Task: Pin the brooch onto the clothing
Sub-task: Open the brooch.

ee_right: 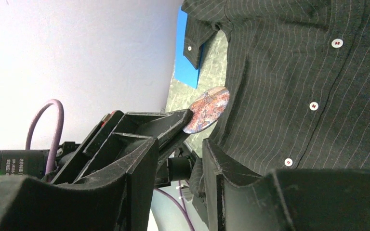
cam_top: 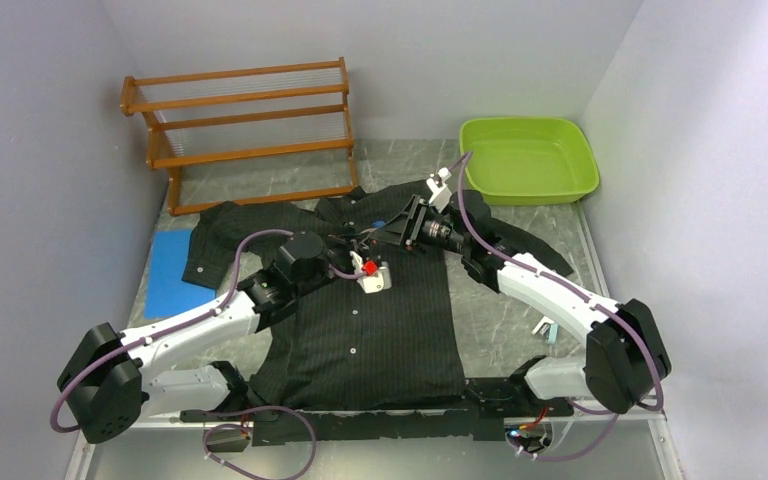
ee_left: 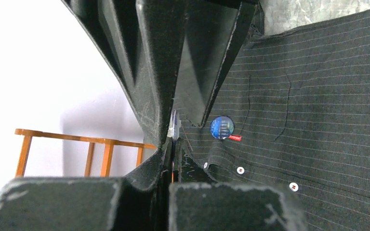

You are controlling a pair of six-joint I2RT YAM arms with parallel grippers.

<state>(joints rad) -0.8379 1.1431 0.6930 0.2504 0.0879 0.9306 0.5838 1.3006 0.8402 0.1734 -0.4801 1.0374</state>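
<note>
**Findings.** The left gripper (ee_left: 173, 132) is fully closed on the brooch (ee_right: 206, 109), pinching the round disc by its rim only. Most of the face stands clear of the fingertips, tilted. The brooch is held in the air well above the upper chest of the shirt (cam_top: 380, 330), just beside the button line (ee_right: 313, 106). It does not touch the cloth. The right gripper (ee_right: 180, 147) is close alongside with its jaws partly apart, and nothing is visibly held between them.

**Risks.**
- A rim-only hold is weak — any push from the right fingers could make the disc pivot or slip out.
- The pin side is hidden, so it is unknown whether the clasp is open. A closed one would only dent the fabric.
- The shirt lies flat and unrestrained, so pressure may drag or bunch it, or the pin may catch both layers.
- The two grippers work very near each other, so the fingers could collide.
- A blue badge (ee_left: 221, 127) already on the chest lies near — it could be snagged.
</note>
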